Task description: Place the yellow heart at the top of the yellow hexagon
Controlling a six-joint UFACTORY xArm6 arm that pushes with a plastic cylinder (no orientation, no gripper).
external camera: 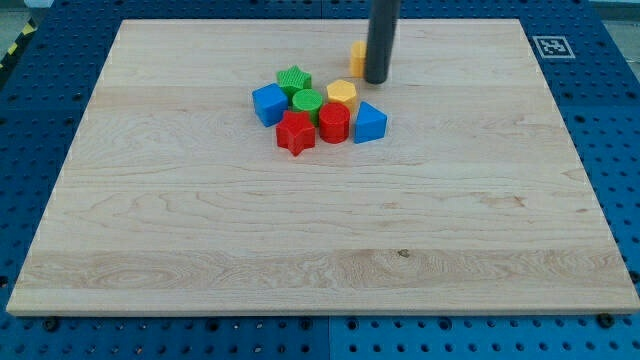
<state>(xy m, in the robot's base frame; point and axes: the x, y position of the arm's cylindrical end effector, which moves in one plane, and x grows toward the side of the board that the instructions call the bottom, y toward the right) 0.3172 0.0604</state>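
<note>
Tip: our dark rod's lower end, my tip, has no jaws and holds nothing.
Yellow heart block: touching the tip's left, partly hidden.
Yellow hexagon block: just below-left of our tip.

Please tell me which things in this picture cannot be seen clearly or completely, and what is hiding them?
- Small yellow block, camera view: the dark rod covers most of it; its shape cannot be told.
- My tip: whether it touches that block is unclear.
- Dark rod's upper part: cut off by the view's top edge.
- Yellow hexagon block: its lower part is hidden behind the red cylinder block.
</note>
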